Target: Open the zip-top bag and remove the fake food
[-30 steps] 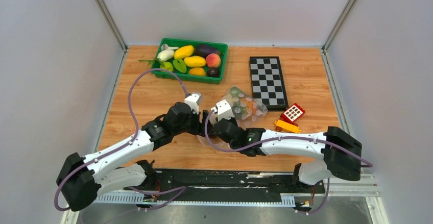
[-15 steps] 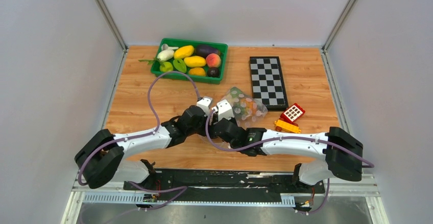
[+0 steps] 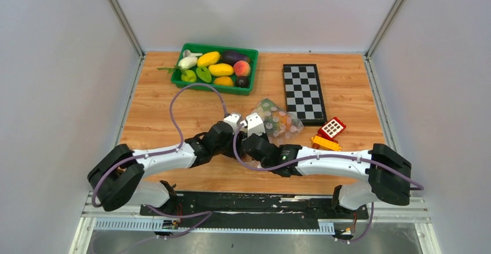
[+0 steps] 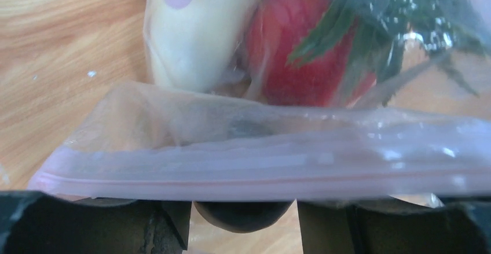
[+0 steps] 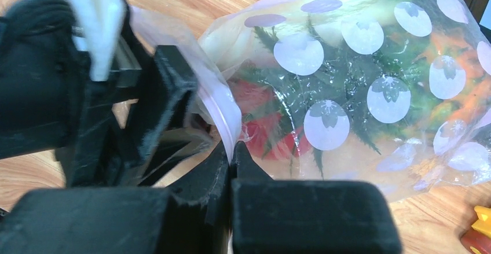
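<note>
The zip-top bag (image 3: 279, 121) lies mid-table, clear with pale round dots. Its pink zip strip (image 4: 260, 176) runs across the left wrist view, just in front of my left gripper (image 4: 244, 206). That gripper's jaws stand apart below the strip, with a gap between them. My right gripper (image 5: 231, 160) is shut on the bag's zip edge, pinching the thin lip between its black fingertips. Fake food shows through the plastic: a red piece (image 4: 301, 51), a cream-white piece (image 4: 197, 40) and dark leafy green (image 5: 347, 86). Both grippers meet at the bag's left end (image 3: 249, 124).
A green tray (image 3: 212, 88) of toy fruit stands at the back left. A chessboard (image 3: 303, 93) lies to the right of the bag. A red and yellow toy block (image 3: 329, 133) sits near the right arm's forearm.
My left arm has swung right and reached in to the bag's zip end. Its jaws have narrowed. The right gripper has kept its hold and place.
</note>
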You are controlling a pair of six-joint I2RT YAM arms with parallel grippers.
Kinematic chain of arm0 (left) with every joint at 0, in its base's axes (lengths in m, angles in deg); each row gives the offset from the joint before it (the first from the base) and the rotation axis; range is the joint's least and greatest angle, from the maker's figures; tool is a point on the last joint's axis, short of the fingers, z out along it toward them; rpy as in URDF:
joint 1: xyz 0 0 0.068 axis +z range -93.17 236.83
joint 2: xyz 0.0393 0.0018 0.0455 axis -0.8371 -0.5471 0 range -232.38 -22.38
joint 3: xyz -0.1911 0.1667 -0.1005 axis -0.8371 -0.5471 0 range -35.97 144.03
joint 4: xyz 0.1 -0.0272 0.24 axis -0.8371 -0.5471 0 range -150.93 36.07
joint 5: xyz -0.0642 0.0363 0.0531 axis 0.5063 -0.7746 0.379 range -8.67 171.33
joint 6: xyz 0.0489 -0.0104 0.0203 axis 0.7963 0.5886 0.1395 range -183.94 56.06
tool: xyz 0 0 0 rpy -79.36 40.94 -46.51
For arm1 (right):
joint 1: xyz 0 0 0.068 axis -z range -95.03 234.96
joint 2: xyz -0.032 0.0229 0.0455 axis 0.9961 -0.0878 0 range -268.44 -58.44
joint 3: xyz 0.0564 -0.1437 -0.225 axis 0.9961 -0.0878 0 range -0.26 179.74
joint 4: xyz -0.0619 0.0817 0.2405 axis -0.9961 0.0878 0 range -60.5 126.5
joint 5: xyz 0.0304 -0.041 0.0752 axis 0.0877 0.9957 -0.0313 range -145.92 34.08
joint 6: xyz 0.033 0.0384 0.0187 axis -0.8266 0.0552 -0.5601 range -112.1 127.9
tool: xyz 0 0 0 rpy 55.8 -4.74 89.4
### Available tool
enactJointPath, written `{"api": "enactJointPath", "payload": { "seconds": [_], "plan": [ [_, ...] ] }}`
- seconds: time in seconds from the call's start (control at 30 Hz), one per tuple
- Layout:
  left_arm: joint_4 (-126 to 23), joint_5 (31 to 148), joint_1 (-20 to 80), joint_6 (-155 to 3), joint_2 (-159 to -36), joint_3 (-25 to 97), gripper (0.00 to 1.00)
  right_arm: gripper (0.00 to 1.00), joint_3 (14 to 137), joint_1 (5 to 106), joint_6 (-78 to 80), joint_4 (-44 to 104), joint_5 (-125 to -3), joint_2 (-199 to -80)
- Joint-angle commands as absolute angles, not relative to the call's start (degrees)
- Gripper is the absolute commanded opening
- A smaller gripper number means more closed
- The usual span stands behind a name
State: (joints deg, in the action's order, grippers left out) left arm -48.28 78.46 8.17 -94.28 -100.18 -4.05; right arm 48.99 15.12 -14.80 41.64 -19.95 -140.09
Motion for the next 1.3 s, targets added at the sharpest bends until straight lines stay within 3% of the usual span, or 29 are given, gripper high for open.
{"api": "enactJointPath", "payload": {
  "seconds": [0.0, 0.3, 0.43, 0.8, 1.03, 1.27],
  "plan": [
    [-60.4, 76.5, 8.2, -94.4, -91.9, -1.3, 0.30, 0.00, 49.8, 15.2, -16.2, 39.9, -18.3, -140.4],
    [-80.8, 66.6, 9.3, -90.0, -79.1, 11.0, 0.23, 0.00, 48.9, 15.8, -16.0, 39.8, -16.5, -141.6],
    [-83.2, 65.2, 16.8, -86.9, -81.1, 18.1, 0.22, 0.00, 49.0, 15.9, -15.8, 39.7, -16.7, -141.8],
    [-76.1, 66.3, 36.9, -83.9, -104.1, 39.0, 0.23, 0.00, 48.6, 15.9, -13.7, 38.4, -17.9, -142.4],
    [-70.1, 69.7, 44.8, -86.9, -123.0, 52.4, 0.25, 0.00, 49.0, 15.9, -11.1, 36.1, -20.2, -143.4],
    [-75.3, 71.1, 48.2, -85.5, -142.3, 69.2, 0.27, 0.00, 49.5, 15.9, -9.3, 35.5, -20.7, -144.8]
  ]
}}
